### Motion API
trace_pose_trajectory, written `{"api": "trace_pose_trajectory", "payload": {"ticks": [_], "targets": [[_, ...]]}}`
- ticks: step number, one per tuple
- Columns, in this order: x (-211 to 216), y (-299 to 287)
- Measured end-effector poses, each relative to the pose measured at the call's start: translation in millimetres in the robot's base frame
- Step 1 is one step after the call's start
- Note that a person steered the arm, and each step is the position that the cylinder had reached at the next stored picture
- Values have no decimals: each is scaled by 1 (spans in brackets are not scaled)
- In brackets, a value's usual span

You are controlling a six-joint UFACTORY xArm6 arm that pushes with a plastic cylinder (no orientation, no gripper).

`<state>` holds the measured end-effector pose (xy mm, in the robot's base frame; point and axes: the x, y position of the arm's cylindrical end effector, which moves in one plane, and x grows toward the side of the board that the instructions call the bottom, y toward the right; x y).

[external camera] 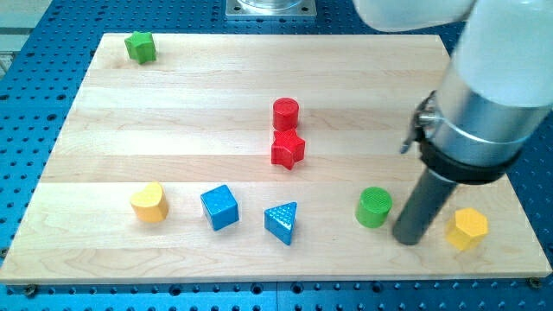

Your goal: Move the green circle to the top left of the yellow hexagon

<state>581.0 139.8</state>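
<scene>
The pale wooden board [173, 130] filled most of the view, lying on a blue perforated table [26, 69]. My arm, white above with a silver collar and black band [484, 112], came down from the view's top right and ended in the straight dark rod. I carried no gripper, so there was nothing to open or close, and I held nothing. My tip [408, 239] stood on the board near the view's bottom right, between the green circle [374, 207] just to its left and the yellow hexagon [467, 228] close on its right; whether it touched either I could not tell.

Toward the middle, a red cylinder [286, 113] touched a red star [288, 149] below it. Along the view's bottom sat a yellow rounded block [149, 202], a blue cube [219, 207] and a blue triangle [282, 222], each apart. A green star [140, 47] lay alone at the top left.
</scene>
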Motion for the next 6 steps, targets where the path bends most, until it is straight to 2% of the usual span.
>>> {"api": "trace_pose_trajectory", "payload": {"ticks": [1,2,3,4,5,6], "targets": [[16,-53],[2,-63],[-16,-46],[-13,-8],[-13,5],[-13,-6]]}}
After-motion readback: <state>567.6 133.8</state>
